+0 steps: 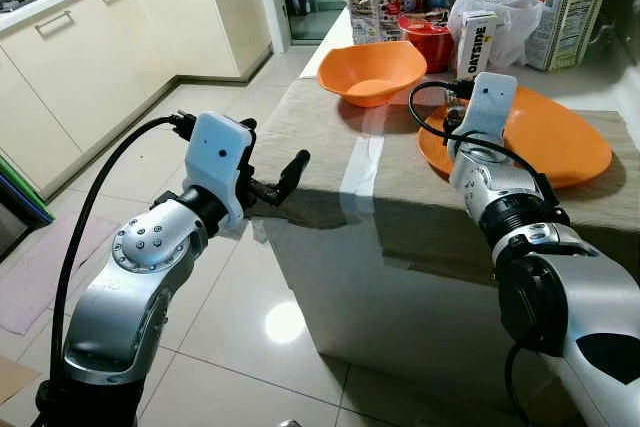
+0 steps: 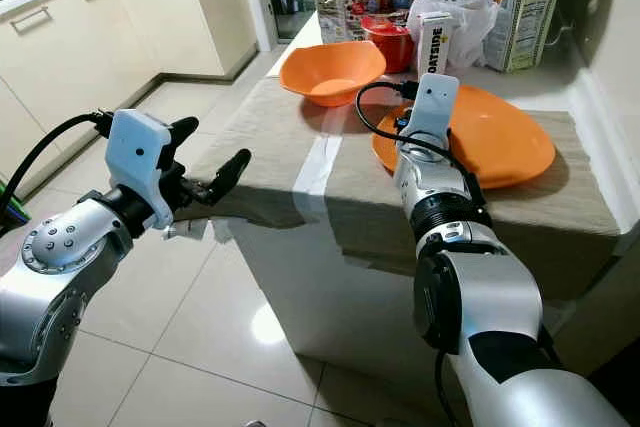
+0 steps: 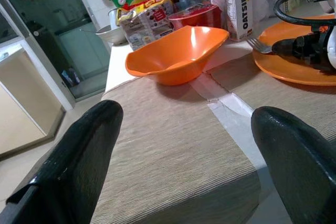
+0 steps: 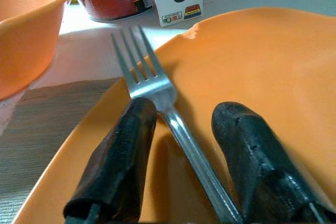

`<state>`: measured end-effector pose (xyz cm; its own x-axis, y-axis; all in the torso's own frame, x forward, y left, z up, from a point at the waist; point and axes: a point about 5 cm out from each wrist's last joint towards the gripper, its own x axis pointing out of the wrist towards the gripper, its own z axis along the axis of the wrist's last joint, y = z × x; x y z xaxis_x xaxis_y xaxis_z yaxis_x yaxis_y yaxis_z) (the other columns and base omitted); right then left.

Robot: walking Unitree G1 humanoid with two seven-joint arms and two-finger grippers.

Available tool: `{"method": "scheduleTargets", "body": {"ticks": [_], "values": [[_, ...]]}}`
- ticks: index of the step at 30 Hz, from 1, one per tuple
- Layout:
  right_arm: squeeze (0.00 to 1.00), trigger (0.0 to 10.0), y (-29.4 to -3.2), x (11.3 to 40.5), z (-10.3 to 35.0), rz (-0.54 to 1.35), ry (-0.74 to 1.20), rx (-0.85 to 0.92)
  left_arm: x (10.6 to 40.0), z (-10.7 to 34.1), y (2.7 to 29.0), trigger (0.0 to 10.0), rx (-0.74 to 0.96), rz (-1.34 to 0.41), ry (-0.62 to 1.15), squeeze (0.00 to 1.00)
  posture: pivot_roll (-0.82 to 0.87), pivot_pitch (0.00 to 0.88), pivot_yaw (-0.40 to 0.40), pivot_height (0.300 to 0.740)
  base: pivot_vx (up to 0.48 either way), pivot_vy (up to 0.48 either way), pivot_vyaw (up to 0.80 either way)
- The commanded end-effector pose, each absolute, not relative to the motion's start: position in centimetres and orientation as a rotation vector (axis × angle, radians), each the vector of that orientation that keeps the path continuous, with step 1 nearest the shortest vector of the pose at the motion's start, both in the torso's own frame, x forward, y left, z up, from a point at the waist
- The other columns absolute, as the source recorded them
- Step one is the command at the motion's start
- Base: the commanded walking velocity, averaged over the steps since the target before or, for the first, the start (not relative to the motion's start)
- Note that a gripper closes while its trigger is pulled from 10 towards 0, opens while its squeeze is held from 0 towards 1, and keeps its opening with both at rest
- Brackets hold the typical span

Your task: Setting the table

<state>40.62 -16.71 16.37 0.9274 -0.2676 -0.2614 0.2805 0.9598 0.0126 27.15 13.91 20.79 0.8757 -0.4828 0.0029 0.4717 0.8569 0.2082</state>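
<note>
The fork (image 4: 173, 108) handle runs off the picture's edge between the right hand's (image 4: 181, 166) fingers.

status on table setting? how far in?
Done: orange bowl and orange plate sit on the woven table runner. In hand: the right end effector is over the plate's near-left edge, fingers either side of a fork with a visible gap, so not clearly gripped. The left end effector hovers open off the table's left edge. Left: the fork is over the plate, not beside it.
</note>
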Motion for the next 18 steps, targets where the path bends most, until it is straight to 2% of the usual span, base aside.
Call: {"method": "scheduleTargets", "body": {"ticks": [1, 10, 18], "values": [[0.00, 0.0, -16.1, 39.0, 11.9, -0.271, 0.448, 0.072, 27.3, 21.5, 14.3, 10.0, 0.216, -0.488, -0.075, 0.00, -0.06, 0.004, 0.171, 0.735, 0.000, 0.000, 0.00], [0.00, 0.0, -15.9, 39.4, 12.9, -0.257, 0.376, 0.019, 27.3, 21.4, 14.3, 10.0, 0.208, -0.486, -0.075, 0.00, -0.06, 0.004, 0.171, 0.735, 0.000, 0.000, 0.00], [0.00, 0.0, -15.4, 40.7, 17.2, -0.272, 0.112, -0.083, 27.3, 21.5, 14.2, 10.0, 0.202, -0.485, -0.080, 0.00, -0.06, 0.009, 0.171, 0.735, 0.000, 0.000, 0.00]]}}
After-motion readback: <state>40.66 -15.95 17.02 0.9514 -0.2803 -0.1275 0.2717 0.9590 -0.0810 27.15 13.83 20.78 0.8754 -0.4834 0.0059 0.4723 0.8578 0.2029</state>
